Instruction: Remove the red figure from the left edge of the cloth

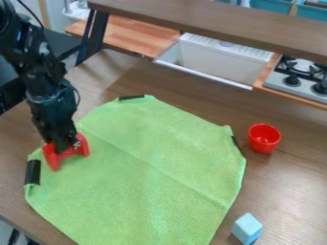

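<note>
Gripper (63, 146) down at red figure (52, 161) on left side of green cloth (150, 177)

At the far left, a black strip (32, 172) lies along the cloth's edge. Just to its right, the black arm (48, 91) comes in from the upper left, and the gripper hangs low against the red figure, covering its middle. Whether the jaws are spread or pressed together, and whether they pinch the figure, I cannot tell.

The figure is at the cloth's left edge, in the left part of the frame. Its visible red spread runs from the lower left up toward the right, with one piece slanting down on the left and another on the right. Its front and its true long axis cannot be made out.

The cloth spreads across the brown table (290, 186), with a second black strip (131, 97) at its top edge. Farther right, a pale sink (214, 62) is behind the table. A third dark strip (237, 145) is at the cloth's right edge. A light blue block (247, 228) sits at the lower right, and a red cup (264, 139) stands upright right of the cloth. The stove (294, 88) is at the upper right.
</note>
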Controlling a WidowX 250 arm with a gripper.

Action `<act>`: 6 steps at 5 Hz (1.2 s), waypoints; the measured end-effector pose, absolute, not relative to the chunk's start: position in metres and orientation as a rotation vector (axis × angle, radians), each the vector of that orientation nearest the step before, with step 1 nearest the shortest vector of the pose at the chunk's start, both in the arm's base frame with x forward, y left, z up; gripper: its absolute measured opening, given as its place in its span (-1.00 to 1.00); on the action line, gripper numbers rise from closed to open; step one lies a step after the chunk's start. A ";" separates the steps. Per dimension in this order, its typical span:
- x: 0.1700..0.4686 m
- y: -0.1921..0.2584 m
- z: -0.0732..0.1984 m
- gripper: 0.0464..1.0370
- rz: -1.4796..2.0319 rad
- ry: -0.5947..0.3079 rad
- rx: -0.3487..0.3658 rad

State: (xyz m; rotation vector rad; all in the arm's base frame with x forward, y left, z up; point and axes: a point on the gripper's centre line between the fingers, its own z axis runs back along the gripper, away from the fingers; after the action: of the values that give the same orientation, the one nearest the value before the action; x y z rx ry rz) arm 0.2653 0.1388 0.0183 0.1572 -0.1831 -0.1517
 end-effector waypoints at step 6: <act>0.342 0.194 0.051 -0.58 0.216 -0.233 0.117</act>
State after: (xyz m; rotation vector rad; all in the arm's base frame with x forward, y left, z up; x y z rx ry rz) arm 0.3417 0.1938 0.0511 0.1167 -0.2328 0.2165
